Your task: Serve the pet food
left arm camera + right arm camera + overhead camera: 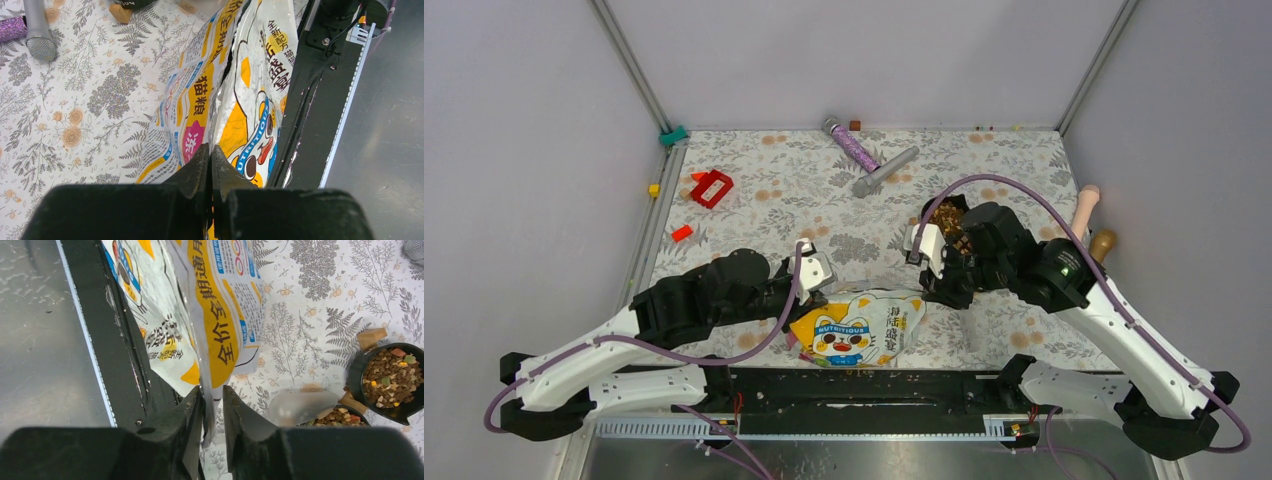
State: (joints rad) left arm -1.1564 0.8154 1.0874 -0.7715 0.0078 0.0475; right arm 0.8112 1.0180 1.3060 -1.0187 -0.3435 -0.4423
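While jaws pinch bag, kibble bowl, microphones lie beyond.

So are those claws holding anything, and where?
Yes, the food bag: the left gripper pinches one side edge, the right gripper is closing on the opposite edge.

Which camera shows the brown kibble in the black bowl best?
The right wrist view: the brown kibble fills the round black bowl, unobstructed. From above, the right arm hides part of it. The left wrist view shows none.
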